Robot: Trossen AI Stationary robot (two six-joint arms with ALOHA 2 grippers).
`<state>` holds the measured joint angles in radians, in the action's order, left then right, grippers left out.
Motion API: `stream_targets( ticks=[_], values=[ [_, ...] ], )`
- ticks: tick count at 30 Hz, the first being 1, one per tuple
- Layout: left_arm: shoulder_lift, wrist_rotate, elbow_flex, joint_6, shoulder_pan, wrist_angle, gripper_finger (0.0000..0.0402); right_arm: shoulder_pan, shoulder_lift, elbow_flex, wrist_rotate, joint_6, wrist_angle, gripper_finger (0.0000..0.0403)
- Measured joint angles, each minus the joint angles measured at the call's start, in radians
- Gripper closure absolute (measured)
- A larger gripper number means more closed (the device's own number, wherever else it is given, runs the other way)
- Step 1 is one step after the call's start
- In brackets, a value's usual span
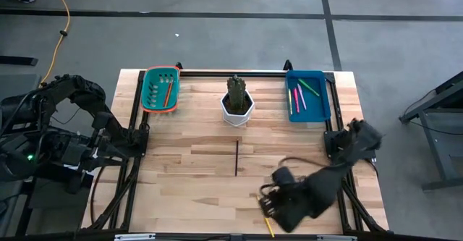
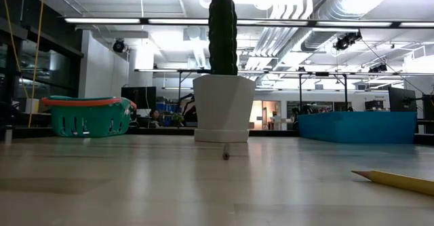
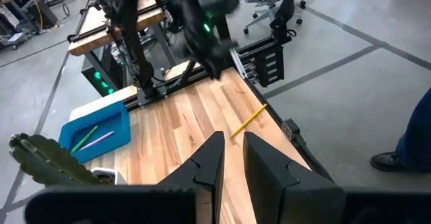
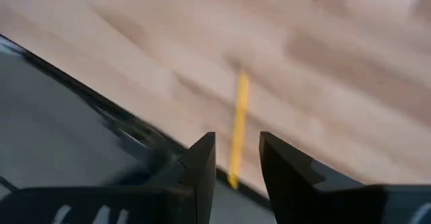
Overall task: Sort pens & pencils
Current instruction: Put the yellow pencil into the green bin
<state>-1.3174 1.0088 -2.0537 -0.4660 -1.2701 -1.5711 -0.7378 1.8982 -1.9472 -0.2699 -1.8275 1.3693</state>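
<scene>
A yellow pencil (image 1: 268, 225) lies flat on the table by its near edge; it also shows in the low view (image 2: 397, 180). My right gripper (image 4: 237, 158) hangs open above it, touching nothing, and shows blurred in the high view (image 1: 273, 206). A dark pencil (image 1: 236, 158) lies flat at the table's middle. An orange pencil rests in the teal basket (image 1: 160, 89) at the far left. Pink and green pens (image 1: 298, 96) lie in the blue tray (image 1: 307, 95) at the far right. My left gripper (image 3: 233, 158) waits beyond the table's left edge (image 1: 137, 134), its fingers a narrow gap apart and empty.
A white pot with a cactus (image 1: 237, 103) stands at the far middle, between the basket and the tray. Black frame rails run along the table's left and right edges. Bare wood lies around the dark pencil.
</scene>
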Motion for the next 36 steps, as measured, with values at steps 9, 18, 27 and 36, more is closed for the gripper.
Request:
stream_targets(
  ticks=[9,18,27,36],
  values=[
    [0.0,0.0,0.0,0.018,0.0,0.0,0.0355,-0.069,-0.078,0.061,-0.11,-0.131,0.107,0.0298],
    [0.009,0.001,0.0,0.037,0.0,0.0,0.0355,-0.08,-0.221,0.534,-0.001,-0.197,-0.519,0.0301],
    [0.018,0.004,0.0,0.032,0.0,0.0,0.0355,0.031,-0.2,0.616,0.209,-0.141,-0.611,0.0307],
    [0.018,0.004,0.0,0.032,0.0,0.0,0.0355,0.116,-0.097,0.614,0.322,-0.059,-0.666,0.0307]
  ],
)
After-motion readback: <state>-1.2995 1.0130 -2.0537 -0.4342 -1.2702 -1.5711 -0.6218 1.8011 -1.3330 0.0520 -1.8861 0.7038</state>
